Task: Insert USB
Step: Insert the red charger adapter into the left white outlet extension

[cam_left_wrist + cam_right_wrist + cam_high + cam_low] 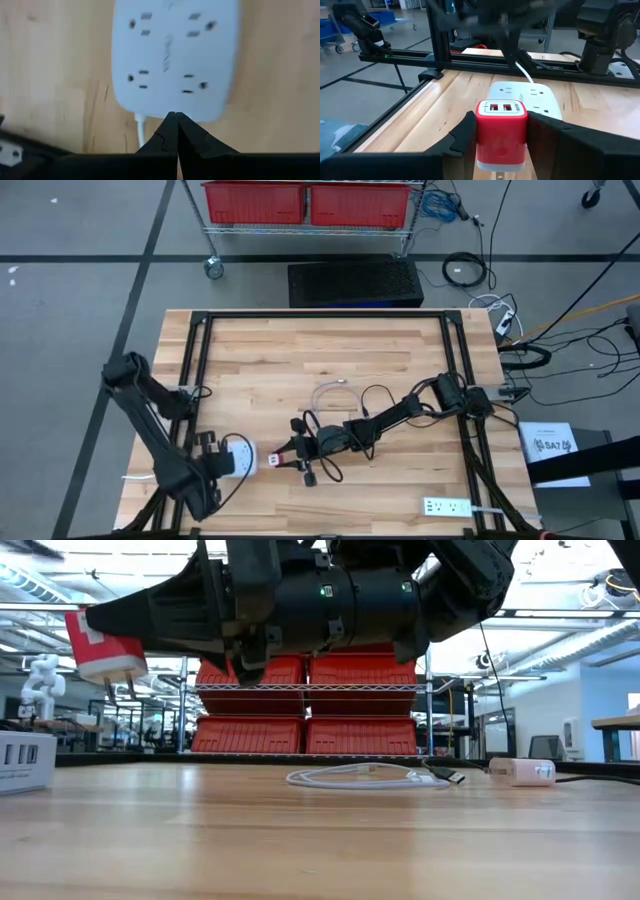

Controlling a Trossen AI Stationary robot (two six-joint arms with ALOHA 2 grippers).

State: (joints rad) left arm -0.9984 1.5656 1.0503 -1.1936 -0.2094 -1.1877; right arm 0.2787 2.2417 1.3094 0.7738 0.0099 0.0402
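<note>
I hold the charger [500, 131] between my right fingers [461, 137], above the table [300, 350], its prongs pointing down. It hangs just beside the power strip [238, 456], on that strip's right side in the high view. My left gripper [173, 131] is on the other side of the strip, at the end where its cord comes out, near the table's front left corner. Behind my right arm, about the table's middle, lies the cable [332, 393]. A second strip [448, 506] lies at the front right edge. Beyond the table's far edge stands a shelf [310, 205].
</note>
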